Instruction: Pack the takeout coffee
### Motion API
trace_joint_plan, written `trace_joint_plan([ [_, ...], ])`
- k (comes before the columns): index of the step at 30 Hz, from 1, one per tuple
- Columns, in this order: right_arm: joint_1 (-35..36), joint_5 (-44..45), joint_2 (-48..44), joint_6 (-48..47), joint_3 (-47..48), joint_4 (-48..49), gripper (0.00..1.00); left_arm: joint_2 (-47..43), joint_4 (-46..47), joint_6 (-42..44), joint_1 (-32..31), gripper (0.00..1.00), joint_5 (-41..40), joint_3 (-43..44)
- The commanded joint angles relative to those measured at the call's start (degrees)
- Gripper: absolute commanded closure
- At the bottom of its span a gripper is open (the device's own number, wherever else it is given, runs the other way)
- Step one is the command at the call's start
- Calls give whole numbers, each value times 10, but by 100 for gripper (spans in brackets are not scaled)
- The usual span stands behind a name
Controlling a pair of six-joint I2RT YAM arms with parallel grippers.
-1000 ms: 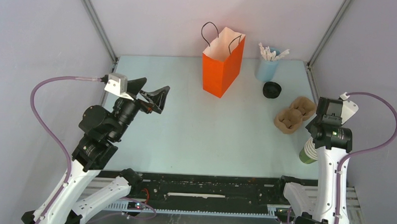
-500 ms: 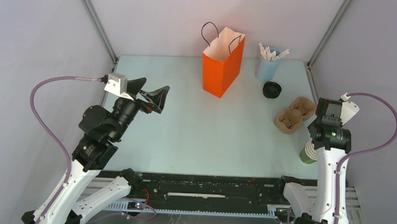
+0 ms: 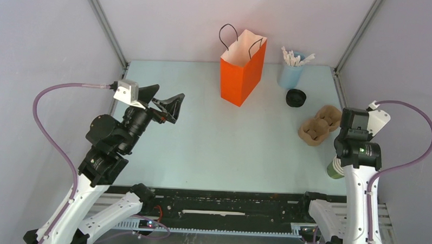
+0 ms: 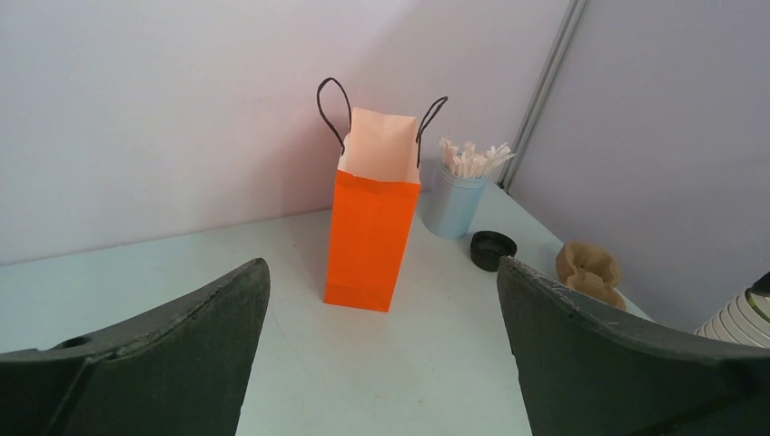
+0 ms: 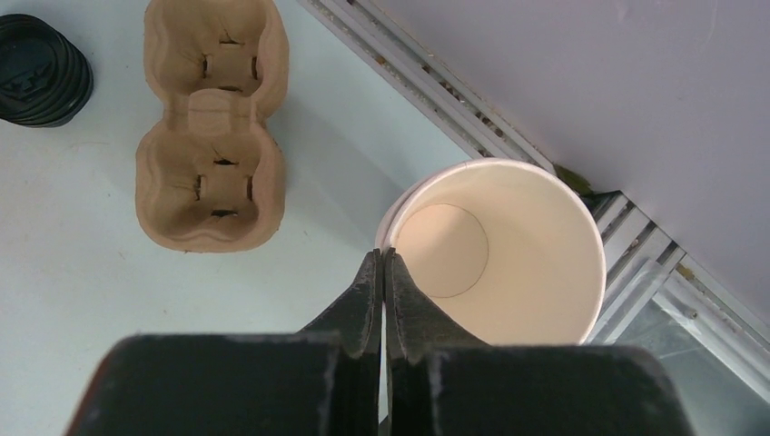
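Note:
No olive-green cup with a black lid shows in any view. My right gripper point(image 5: 382, 256) points down at a slant and is shut on the near-left rim of a lidless green cup point(image 5: 498, 250) with a white inside. This cup is the top of a stack of cups point(image 3: 335, 169) at the table's right edge, mostly hidden under my right wrist in the top view. A round black stack of lids point(image 3: 296, 97) lies by the blue cup. The orange paper bag point(image 3: 241, 73) stands open at the back centre. My left gripper point(image 3: 168, 96) is open and empty, held high at the left and facing the bag point(image 4: 372, 222).
A brown pulp two-cup carrier point(image 3: 320, 124) lies between the lids and the cup stack; it also shows in the right wrist view point(image 5: 211, 127). A pale blue cup of white sticks point(image 3: 290, 70) stands right of the bag. Enclosure walls and metal posts ring the table.
My right wrist has shifted slightly toward the near edge, covering more of the cup stack. The left arm has not moved.

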Motion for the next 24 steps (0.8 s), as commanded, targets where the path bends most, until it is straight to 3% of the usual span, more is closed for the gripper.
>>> trace_joint_plan([
  [1, 10, 34, 5, -11, 21, 0, 100, 3, 11, 13, -3, 0, -3, 1],
  [15, 58, 110, 14, -16, 112, -65, 100, 9, 12, 11, -3, 0, 2, 0],
  [20, 67, 108, 22, -15, 183, -106, 100, 10, 12, 12, -3, 0, 0, -1],
  [24, 119, 118, 34, -35, 270, -140, 100, 11, 12, 12, -3, 0, -2, -1],
])
